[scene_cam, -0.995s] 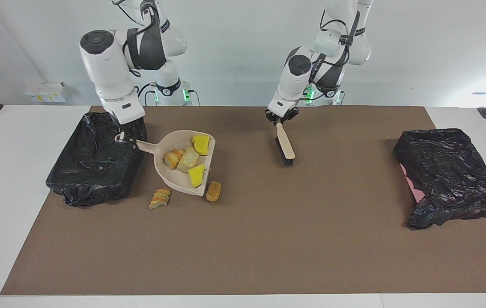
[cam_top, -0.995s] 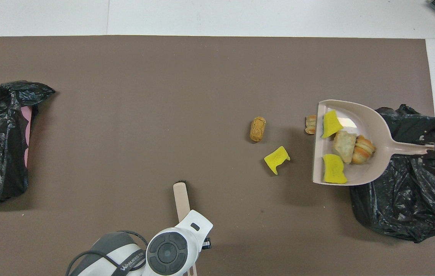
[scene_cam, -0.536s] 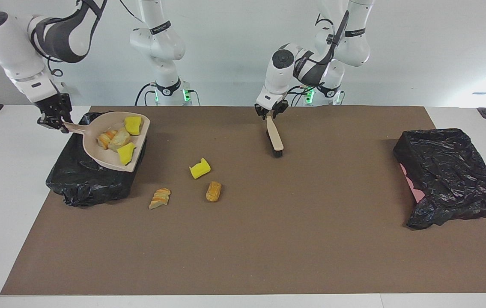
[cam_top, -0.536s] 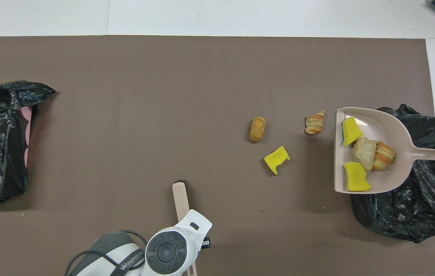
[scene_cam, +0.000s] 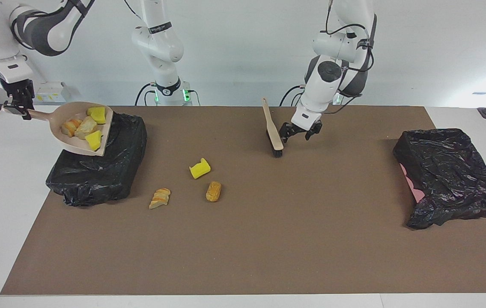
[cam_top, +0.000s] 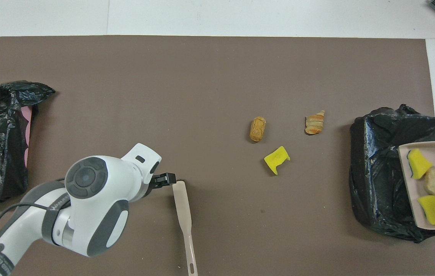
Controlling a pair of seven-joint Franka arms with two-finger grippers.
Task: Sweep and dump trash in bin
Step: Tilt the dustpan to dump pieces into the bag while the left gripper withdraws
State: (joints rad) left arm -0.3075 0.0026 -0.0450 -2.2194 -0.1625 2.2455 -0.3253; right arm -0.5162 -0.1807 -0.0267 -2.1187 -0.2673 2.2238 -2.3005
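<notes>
The right hand (scene_cam: pixel 15 107) is clenched on the handle of the beige dustpan (scene_cam: pixel 81 145) and holds it raised over the black-lined bin (scene_cam: pixel 110 175) at the right arm's end of the surface (scene_cam: pixel 268 239). Of the trash, four pieces (scene_cam: pixel 83 126) lie in the pan, two yellow sponge chunks and two bread-like pieces. Three more pieces lie on the surface, well apart from this hand, toward the middle: a yellow chunk (scene_cam: pixel 200 168), a tan oval lump (scene_cam: pixel 213 191) and a striped bread piece (scene_cam: pixel 160 198).

The left hand (scene_cam: pixel 300 130) is released, fingers spread, just beside the brush (scene_cam: pixel 272 133), not touching it. The brush stands on its bristles, handle tilted up. A second black-lined bin (scene_cam: pixel 448 175) lies at the left arm's end.
</notes>
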